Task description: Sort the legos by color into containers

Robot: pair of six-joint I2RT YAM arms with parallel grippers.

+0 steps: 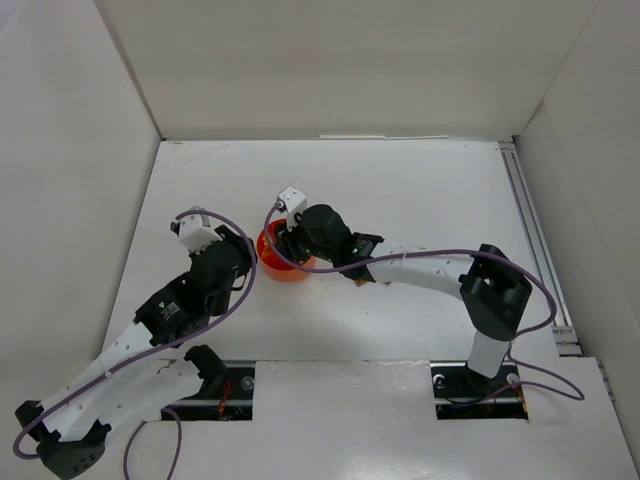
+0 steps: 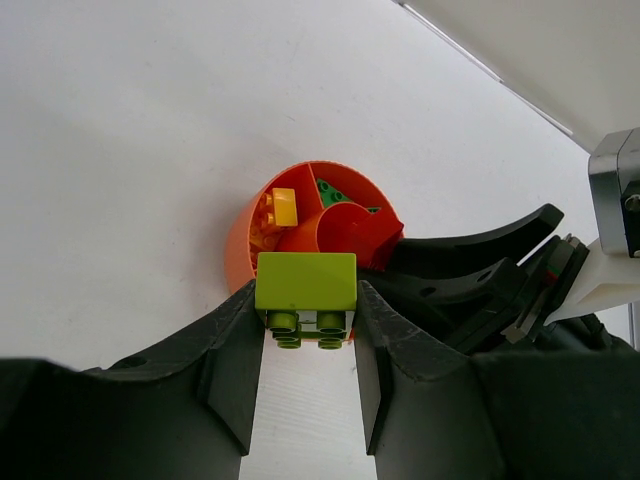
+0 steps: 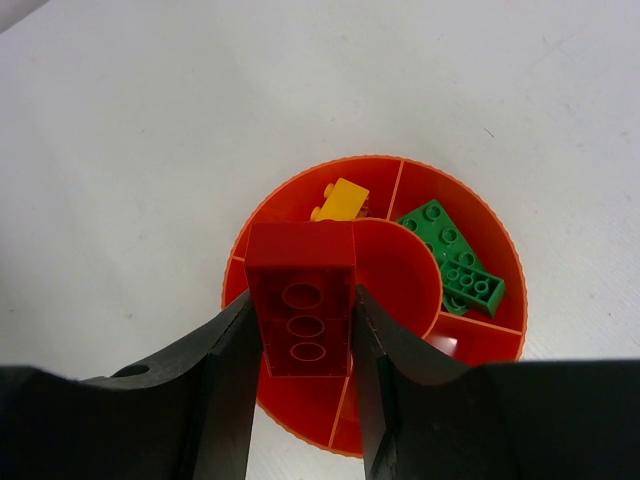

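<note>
Over the bowl: my right gripper hangs above the red-orange bowl, jaws drawn narrow and clamped on one red brick. The brick's hollow underside faces the wrist camera, with three round tubes showing.
At the bowl's near rim: my left gripper has its fingers narrow too, pinching one lime brick with the studs towards the camera. I can't tell whether the brick touches the rim.
Bowl count: one, sitting mid-table between the two arms.
Lego count: five that I can make out. That's one red, one lime, one yellow-orange brick and two green bricks.
Compartments: thin ribs split the ring around the raised centre. The yellow-orange brick lies alone in a far section. Both greens lie touching each other in the section to its right.
In the way, right view: the red brick and my own fingers cover the left and near sections. There's a pale glint in the near-right section that I can't identify.
In the way, left view: the right gripper's black fingers crowd the bowl's right side and hide that rim. The lime brick covers the near edge.
Around: white table, white walls on three sides, purple cables looping along both arms, and a metal rail down the table's right edge.
</note>
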